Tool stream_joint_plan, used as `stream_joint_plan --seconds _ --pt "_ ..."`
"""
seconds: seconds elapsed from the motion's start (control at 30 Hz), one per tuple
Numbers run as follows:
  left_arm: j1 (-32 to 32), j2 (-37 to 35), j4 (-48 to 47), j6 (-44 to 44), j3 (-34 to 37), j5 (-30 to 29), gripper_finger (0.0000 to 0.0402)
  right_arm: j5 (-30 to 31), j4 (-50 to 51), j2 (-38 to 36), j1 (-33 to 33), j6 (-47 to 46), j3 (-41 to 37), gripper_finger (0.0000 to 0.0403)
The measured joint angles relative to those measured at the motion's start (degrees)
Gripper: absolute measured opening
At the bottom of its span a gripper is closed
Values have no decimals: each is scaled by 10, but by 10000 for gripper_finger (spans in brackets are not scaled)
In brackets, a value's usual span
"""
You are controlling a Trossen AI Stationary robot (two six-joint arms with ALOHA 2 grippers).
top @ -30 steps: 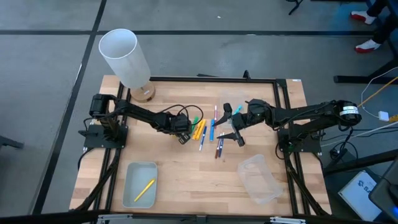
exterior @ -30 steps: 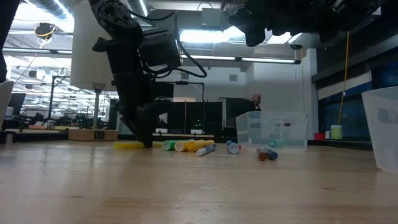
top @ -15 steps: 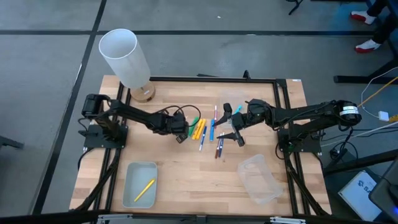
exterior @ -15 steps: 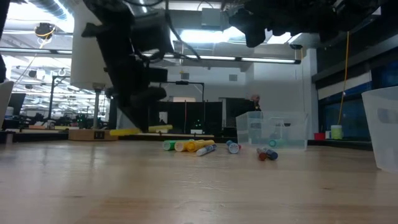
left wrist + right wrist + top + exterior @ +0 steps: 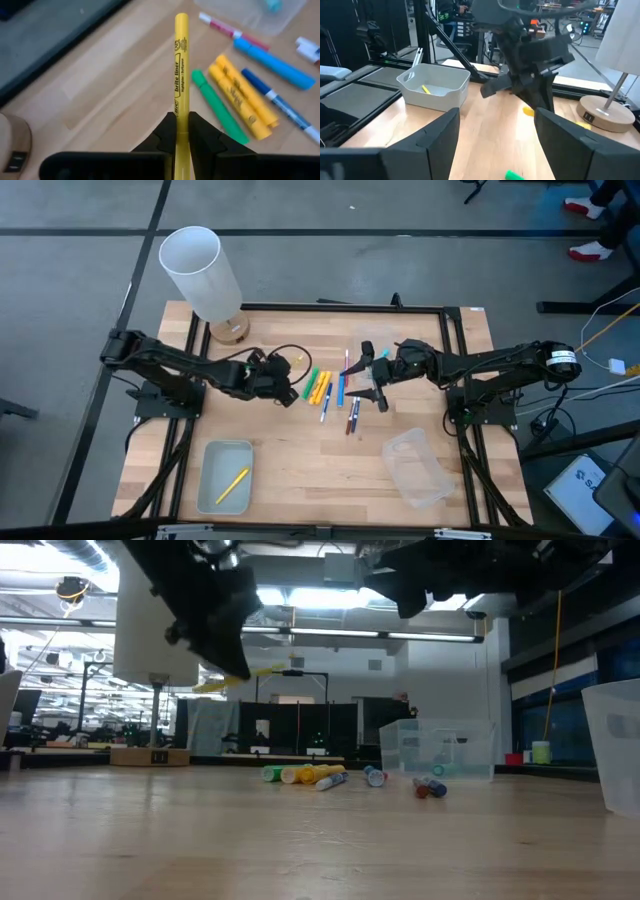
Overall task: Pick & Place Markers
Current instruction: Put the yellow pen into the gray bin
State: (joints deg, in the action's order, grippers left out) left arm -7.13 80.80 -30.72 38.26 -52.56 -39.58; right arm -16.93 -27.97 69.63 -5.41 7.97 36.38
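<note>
Left gripper: clamped tight on a yellow highlighter, held up off the table, just left of the marker pile in the high view.
Yellow highlighter: sticks straight out past the fingertips; in the low view it hangs well above the wood, tilted a bit.
Marker pile: mid-table, between the two arms. Green marker, two orange-yellow markers and a blue marker lie side by side, a couple more beyond them.
Right gripper: hovering over the right side of the pile, fingers spread wide, nothing in them.
Left tray: front-left on the table, one yellow marker lying inside.
Clear tray: front-right.
White lamp: back-left corner.
</note>
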Motion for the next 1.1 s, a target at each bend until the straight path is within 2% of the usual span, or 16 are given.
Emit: stream_joint_plan --seconds 0.17,0.3,0.8,0.97,1.1 --pt "-27 -29 -8 0 0 -55 23 0 -15 0 0 1 0 255" --pt "-46 -46 -8 0 0 -77 23 0 -19 0 0 8 0 255" --pt "-110 -66 2 0 -1 -197 23 0 -52 0 0 15 0 255" --pt "-131 -66 21 -5 -1 -237 23 1 -61 0 0 15 0 255" --pt "-146 -67 72 -50 -1 -238 23 23 -71 0 0 13 0 255"
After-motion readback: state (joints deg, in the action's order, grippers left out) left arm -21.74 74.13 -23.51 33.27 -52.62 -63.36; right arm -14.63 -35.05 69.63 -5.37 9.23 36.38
